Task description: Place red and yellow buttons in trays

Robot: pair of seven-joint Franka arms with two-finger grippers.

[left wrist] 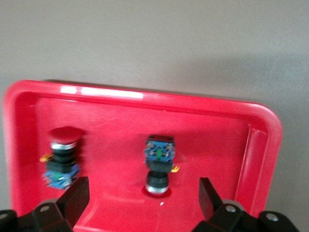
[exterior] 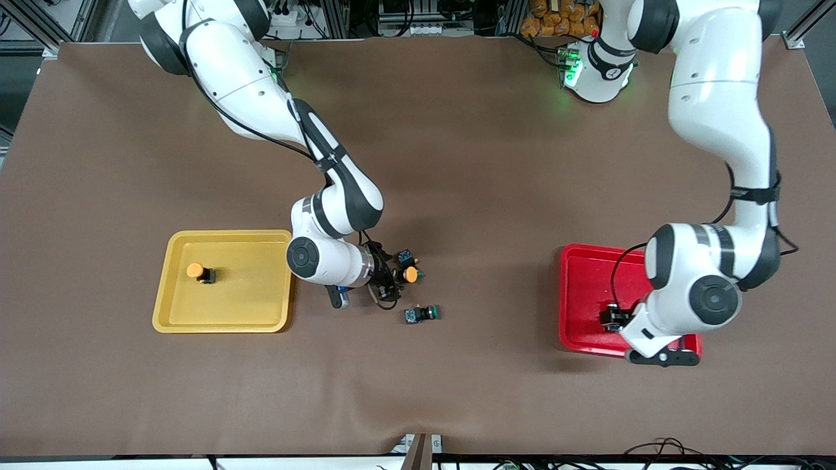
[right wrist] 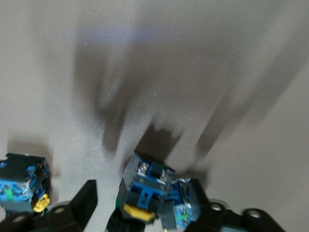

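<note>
The red tray point(exterior: 578, 294) lies at the left arm's end. My left gripper point(exterior: 616, 319) hangs over it, open and empty point(left wrist: 144, 197). Two red buttons lie in this tray point(left wrist: 145, 99), one with its cap showing point(left wrist: 63, 157) and one cap-down point(left wrist: 159, 164). The arm hides one in the front view. The yellow tray point(exterior: 225, 320) holds one yellow-orange button point(exterior: 199, 272). My right gripper point(exterior: 390, 282) is low beside a second yellow-orange button point(exterior: 410, 275) and is open point(right wrist: 142, 205). Two switch bodies point(right wrist: 145, 186) sit between its fingers point(right wrist: 87, 198), their caps mostly hidden.
A green-capped switch point(exterior: 422, 314) lies on the brown mat nearer the front camera than the right gripper. Another switch body point(exterior: 405, 256) lies just farther than the orange one. One more switch point(right wrist: 21, 188) shows at the edge of the right wrist view.
</note>
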